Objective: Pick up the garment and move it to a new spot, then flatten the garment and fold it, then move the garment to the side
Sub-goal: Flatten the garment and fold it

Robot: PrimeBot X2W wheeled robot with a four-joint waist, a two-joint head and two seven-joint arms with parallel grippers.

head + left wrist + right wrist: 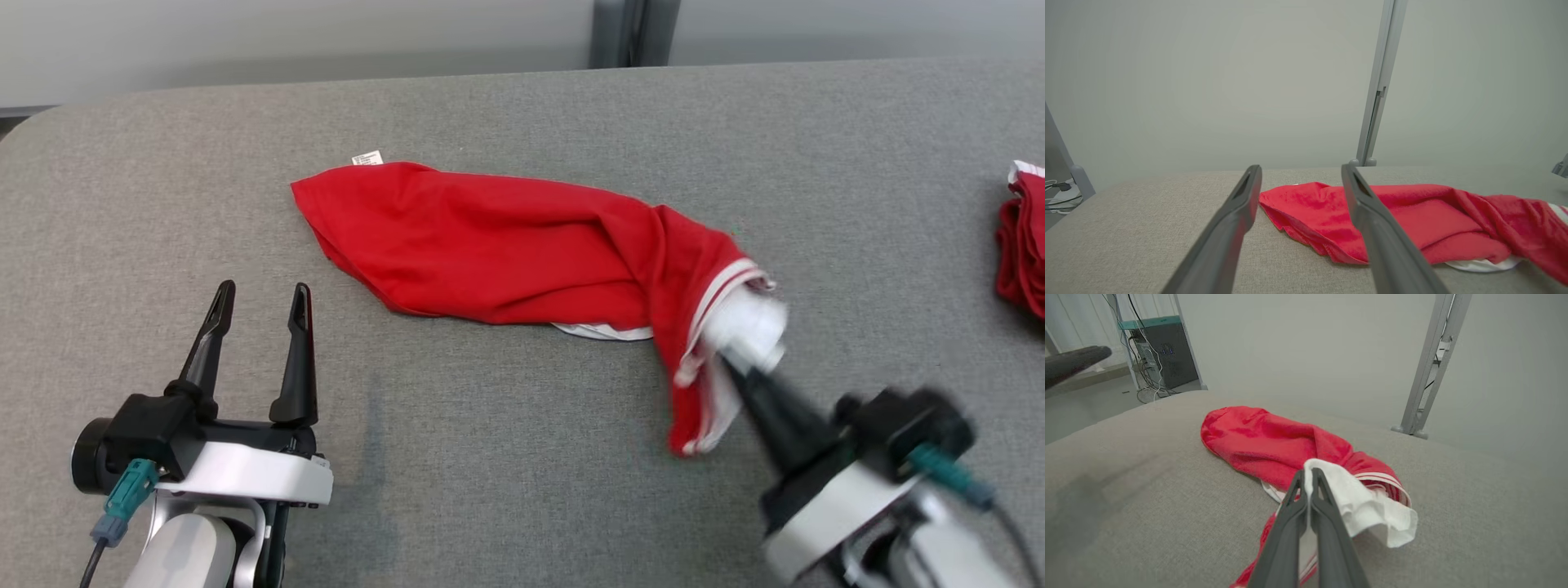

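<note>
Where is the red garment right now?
In the head view the red garment lies across the grey table's middle, its right end pinched in the right gripper.

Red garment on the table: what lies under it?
A strip of white cloth peeks out under the near edge of the garment, on the grey table. How far it runs beneath the red fabric is covered.

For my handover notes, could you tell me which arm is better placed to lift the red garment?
Right. The right gripper is shut on the garment's white-trimmed end, while the left gripper stands open over bare table, apart from the cloth.
</note>
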